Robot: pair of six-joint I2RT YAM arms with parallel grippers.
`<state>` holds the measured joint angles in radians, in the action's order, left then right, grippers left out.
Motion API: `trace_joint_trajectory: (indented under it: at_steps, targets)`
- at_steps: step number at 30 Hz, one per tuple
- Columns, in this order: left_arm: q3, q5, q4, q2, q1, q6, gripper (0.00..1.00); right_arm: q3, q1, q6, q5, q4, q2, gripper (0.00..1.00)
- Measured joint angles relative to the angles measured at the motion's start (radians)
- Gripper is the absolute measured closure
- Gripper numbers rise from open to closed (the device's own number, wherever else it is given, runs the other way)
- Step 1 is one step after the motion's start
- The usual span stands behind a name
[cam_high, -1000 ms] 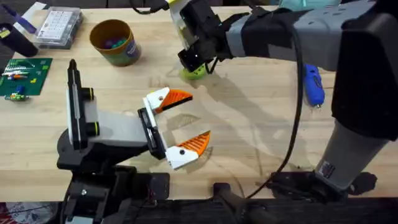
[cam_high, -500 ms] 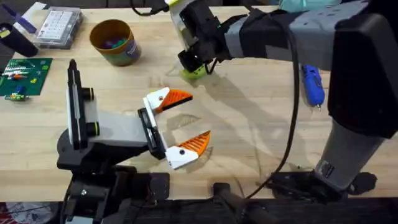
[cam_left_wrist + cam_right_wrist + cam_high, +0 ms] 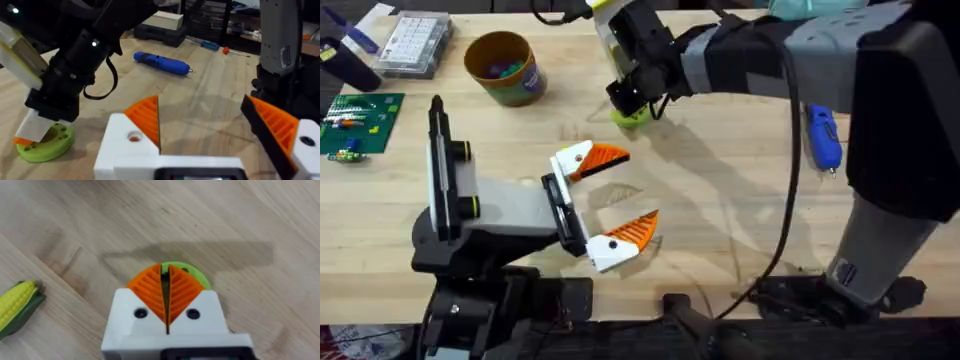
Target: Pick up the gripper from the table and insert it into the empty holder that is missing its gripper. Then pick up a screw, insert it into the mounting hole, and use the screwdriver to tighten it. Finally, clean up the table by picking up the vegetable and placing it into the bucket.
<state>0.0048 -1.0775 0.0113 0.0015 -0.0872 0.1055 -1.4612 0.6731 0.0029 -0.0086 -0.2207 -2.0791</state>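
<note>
light wooden plank worktop (image 3: pixel 720 200): mustard-yellow round bucket (image 3: pixel 503 67) far left; slim bright-blue screwdriver (image 3: pixel 822 135) lying right; toy yellow corn cob (image 3: pixel 15 302) near round lime-green disc (image 3: pixel 46 146). right claw (image 3: pixel 165 280) together over disc; left claw (image 3: pixel 610 200) apart, empty.

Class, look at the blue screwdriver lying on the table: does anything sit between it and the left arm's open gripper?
Nothing visible. Bare table lies between the left gripper and the screwdriver in the left wrist view.
</note>
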Motion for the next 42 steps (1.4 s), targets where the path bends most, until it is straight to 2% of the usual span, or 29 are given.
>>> trace_joint_trajectory:
  at_steps: [12,26,28,34,42]
  targets:
    - [0.0,0.0,0.0,0.0,0.0,0.0,0.01,0.0,0.0,0.0,-0.001,-0.061,0.051,0.998]
    - [0.0,0.0,0.0,0.0,0.0,0.0,0.01,0.0,0.004,0.0,-0.007,-0.194,0.271,0.998]
    - [0.0,0.0,0.0,0.0,0.0,0.0,0.01,0.0,0.026,0.0,-0.007,-0.245,0.341,0.998]
    - [0.0,0.0,0.0,0.0,0.0,0.0,0.01,0.0,0.078,0.0,-0.008,-0.306,0.451,0.998]
    - [0.0,0.0,0.0,0.0,0.0,0.0,0.01,0.0,0.098,0.0,-0.008,-0.349,0.536,0.998]
